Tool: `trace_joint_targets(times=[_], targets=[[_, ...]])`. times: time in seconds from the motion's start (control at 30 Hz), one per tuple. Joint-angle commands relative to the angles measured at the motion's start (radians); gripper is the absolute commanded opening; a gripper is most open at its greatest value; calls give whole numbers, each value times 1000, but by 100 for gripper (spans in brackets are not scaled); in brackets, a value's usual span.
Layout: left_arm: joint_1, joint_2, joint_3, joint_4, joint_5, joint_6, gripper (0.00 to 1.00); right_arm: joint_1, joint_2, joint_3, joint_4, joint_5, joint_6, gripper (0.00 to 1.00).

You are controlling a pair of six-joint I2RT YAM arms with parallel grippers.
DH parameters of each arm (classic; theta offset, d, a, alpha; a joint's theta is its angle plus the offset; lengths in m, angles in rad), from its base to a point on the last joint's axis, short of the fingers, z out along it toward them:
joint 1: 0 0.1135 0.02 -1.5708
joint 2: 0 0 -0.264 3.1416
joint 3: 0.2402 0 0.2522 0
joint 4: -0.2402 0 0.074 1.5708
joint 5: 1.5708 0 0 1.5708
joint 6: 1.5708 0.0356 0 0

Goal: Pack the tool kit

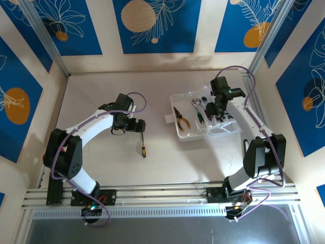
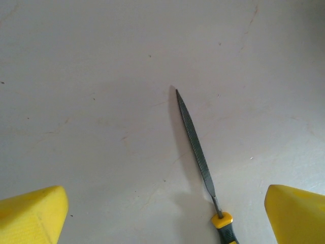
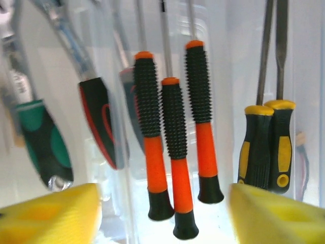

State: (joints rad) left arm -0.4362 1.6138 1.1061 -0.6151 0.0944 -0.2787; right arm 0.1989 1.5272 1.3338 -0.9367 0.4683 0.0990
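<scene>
My left jaws are hanging open over the file (image 2: pixel 195 147). My right jaws are hanging open over screwdrivers (image 3: pixel 172 152) in the case (image 1: pixel 190 133).

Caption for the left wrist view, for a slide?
Open yellow-padded left claw hovers over slim grey file with yellow-black handle on pale table.

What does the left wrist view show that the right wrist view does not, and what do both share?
Left wrist view: a slim grey metal file with yellow-black handle lying on the pale table. Right wrist view: three orange-and-black screwdrivers and two yellow-black handled tools inside the clear plastic case. Both: open yellow jaws at the bottom corners, of the left gripper and the right gripper.
</scene>
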Motion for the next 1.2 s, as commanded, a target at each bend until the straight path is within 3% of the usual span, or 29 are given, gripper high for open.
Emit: trace_joint_targets(times=[0.0,0.2,0.77,1.17], targets=[[-27,25,-23,-26,-22,10,95,15,-63,42,-18,-78,6,88],[-111,91,-39,-4,13,-38,82,50,-92,43,-9,-116,16,98],[-262,211,-66,1,-25,-112,50,64,-108,-3,12,-125,24,99],[-281,256,-44,2,-33,-107,19,61,-123,-21,21,-134,21,99]])
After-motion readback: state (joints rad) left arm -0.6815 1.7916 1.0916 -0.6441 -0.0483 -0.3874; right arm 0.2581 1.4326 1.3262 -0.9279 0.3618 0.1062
